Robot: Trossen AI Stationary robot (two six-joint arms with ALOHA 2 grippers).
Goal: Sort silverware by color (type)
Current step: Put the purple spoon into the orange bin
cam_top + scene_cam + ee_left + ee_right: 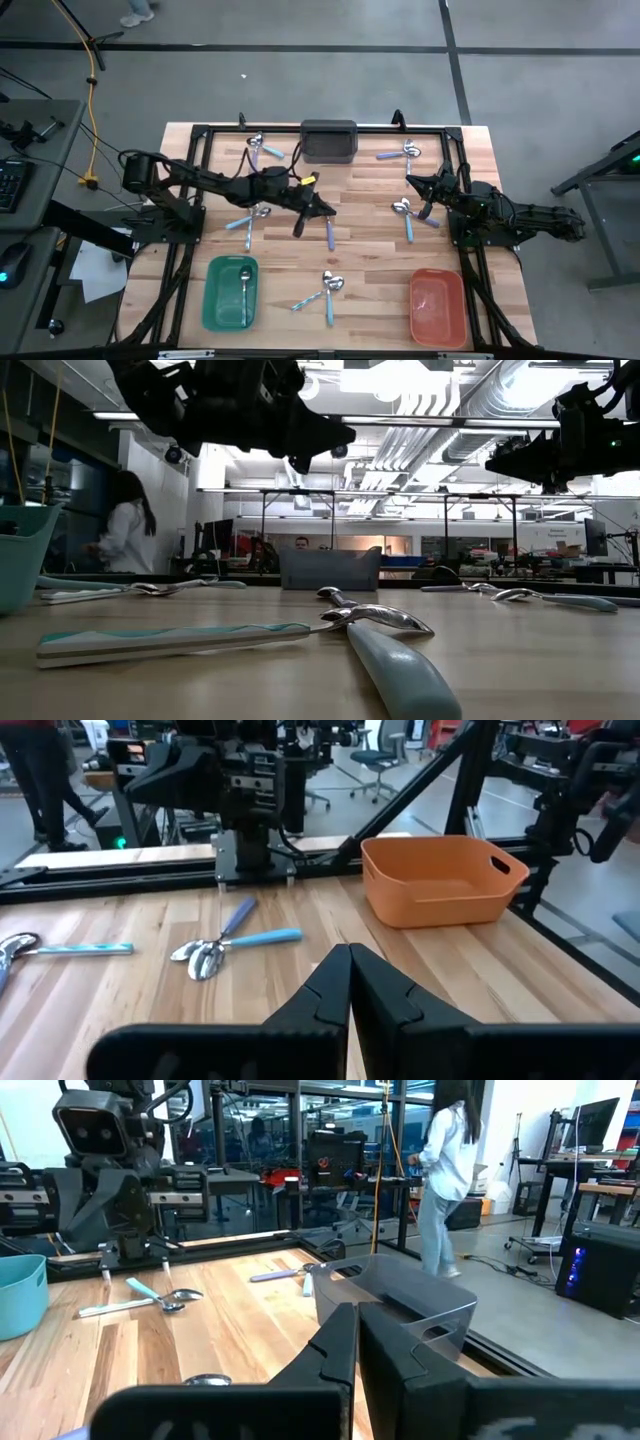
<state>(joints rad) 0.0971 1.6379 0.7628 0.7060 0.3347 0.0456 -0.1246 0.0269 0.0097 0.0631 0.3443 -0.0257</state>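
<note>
The left gripper (318, 209) hangs over the middle of the table, its fingers (330, 985) pressed together with nothing between them. Taking that gripper as the landmark: nearest to it is a purple-handled spoon (330, 234), lying on the wood just beside the fingertips, toward the front edge, its long axis running front to back. My judgement is that this spoon is the left arm's to take, since the right arm stands well apart from it.

Farther out, a pair of spoons (323, 288) lies toward the front edge, between the green bin (212, 296) and the orange bin (437, 306); one spoon (245, 288) already lies in the green bin. To the far right, the right gripper (420, 186) waits with closed, empty fingers near two more spoons (408, 214).
</note>
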